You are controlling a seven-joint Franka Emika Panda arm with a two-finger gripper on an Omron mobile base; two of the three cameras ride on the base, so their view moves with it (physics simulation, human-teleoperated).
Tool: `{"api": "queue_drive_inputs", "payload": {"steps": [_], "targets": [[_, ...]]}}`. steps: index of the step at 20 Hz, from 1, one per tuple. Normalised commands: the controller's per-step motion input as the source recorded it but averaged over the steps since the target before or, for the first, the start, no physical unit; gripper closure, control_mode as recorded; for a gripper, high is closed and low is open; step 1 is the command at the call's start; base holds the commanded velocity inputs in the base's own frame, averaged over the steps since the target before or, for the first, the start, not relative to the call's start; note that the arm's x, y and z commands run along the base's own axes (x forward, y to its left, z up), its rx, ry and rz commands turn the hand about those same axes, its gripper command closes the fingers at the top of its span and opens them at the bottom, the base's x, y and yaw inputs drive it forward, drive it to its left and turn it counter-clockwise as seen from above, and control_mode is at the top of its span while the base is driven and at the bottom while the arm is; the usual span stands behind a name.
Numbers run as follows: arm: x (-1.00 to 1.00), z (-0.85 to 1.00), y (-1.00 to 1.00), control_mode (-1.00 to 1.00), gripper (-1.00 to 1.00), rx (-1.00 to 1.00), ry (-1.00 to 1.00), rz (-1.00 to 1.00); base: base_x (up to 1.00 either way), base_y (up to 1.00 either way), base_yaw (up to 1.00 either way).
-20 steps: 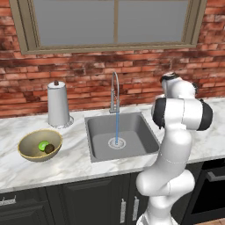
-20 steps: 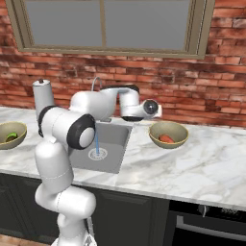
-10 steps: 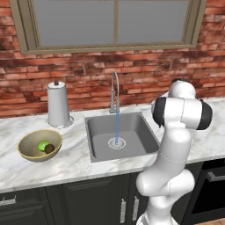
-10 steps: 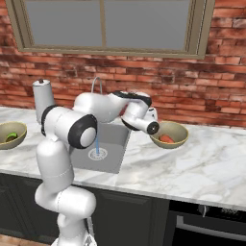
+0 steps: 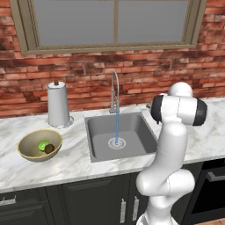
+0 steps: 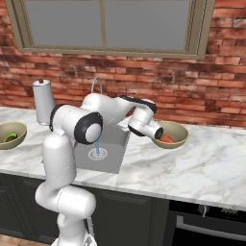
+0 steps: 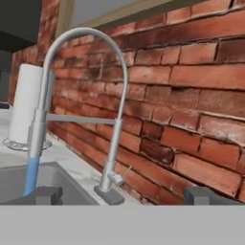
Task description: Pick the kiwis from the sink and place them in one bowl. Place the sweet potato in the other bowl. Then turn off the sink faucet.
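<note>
Hand view: chrome gooseneck sink faucet [image 7: 115, 119] pours a blue stream; fingers [image 7: 124, 195] spread wide apart, empty.

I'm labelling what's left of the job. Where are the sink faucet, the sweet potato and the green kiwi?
sink faucet [image 7: 115, 143], hand view, on the upright chrome stem.
sweet potato [image 6: 166, 139], right base view, on its orange-red middle.
green kiwi [image 5: 43, 145], left base view, on its top.

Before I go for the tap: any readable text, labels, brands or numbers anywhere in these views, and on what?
None: no readable text in any view.
White cylindrical paper-towel holder: plain, no label.
Tall chrome gooseneck faucet: no brand or markings visible.
Two olive-gold bowls: unmarked.
Dark oven front: no lettering discernible.
</note>
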Motion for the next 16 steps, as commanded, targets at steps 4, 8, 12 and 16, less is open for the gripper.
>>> {"api": "queue_drive_inputs", "payload": {"steps": [4,8,12,16], "targets": [[0.00,0.12,0.45,-1.00,-1.00,-0.01,0.13,0.20,0.00,0.00,0.00],[0.00,0.05,0.79,-1.00,-1.00,-0.08,0.00,0.15,0.00,0.00,0.00],[0.09,-0.09,0.64,-1.00,-1.00,-0.10,0.00,0.13,0.00,0.00,0.00],[0.27,-0.21,0.21,-1.00,-1.00,-0.03,0.03,0.12,0.00,0.00,0.00]]}}
